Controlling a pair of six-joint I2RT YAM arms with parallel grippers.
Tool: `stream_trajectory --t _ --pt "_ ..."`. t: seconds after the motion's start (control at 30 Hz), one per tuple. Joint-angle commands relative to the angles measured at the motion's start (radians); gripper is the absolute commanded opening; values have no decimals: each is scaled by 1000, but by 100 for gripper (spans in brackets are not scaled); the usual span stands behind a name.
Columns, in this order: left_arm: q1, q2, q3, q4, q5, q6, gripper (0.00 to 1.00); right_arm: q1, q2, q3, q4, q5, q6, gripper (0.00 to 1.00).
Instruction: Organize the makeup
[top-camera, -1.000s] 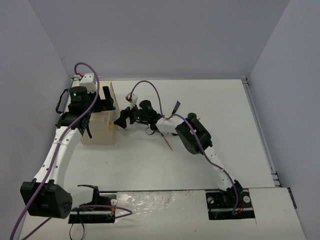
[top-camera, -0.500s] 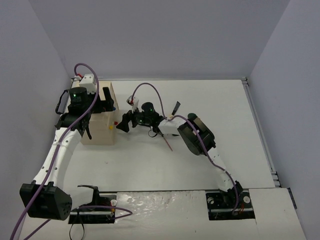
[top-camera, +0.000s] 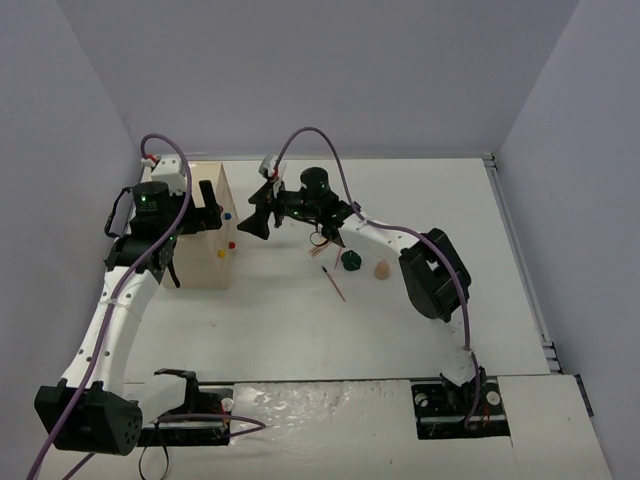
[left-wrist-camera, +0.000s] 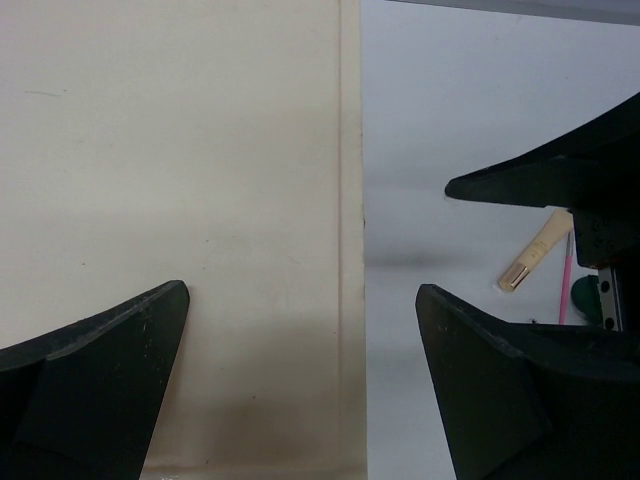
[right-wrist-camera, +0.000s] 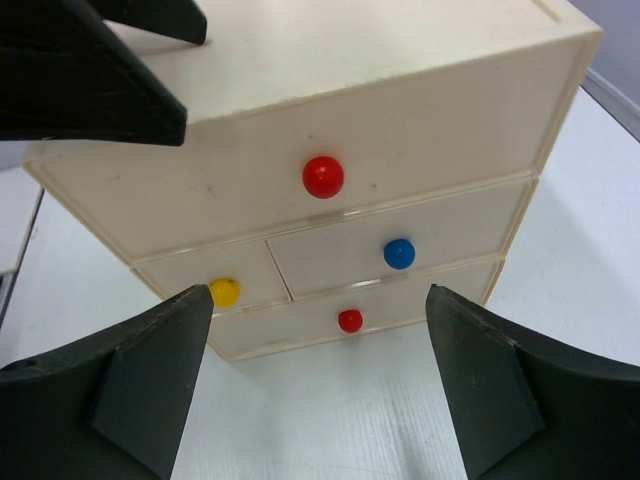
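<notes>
Evidently early stage: your green compact (top-camera: 350, 260), sponge (top-camera: 381, 269) and pencil (top-camera: 334, 283) lie loose on table (top-camera: 450, 200), right of box (right-wrist-camera: 430, 130). All drawers (right-wrist-camera: 450, 235) shut. Right gripper (right-wrist-camera: 320, 295) gapes empty facing knobs (right-wrist-camera: 323, 176); left gripper (left-wrist-camera: 302, 292) wide over box top. Drawer opening and loading remain.

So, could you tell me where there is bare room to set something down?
The stretch between the pencil and the arm bases is bare, as is the right side past the right arm. It is crowded around the green compact and sponge, and between the box and right gripper.
</notes>
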Motion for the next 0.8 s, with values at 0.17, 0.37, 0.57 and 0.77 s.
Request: stream_trajectory --t 0.17,0.37,0.57,0.77 --pt "8 -10 1 -20 -43 -6 97 63 16 45 -41 -45 -95 47" --pt "8 1 2 -27 -63 -15 97 89 61 85 -37 -31 -86 46" --pt "8 2 2 -30 -74 -19 97 102 102 103 27 -20 -43 49" --pt "8 7 3 -33 -80 -22 97 118 142 157 35 -36 -11 49"
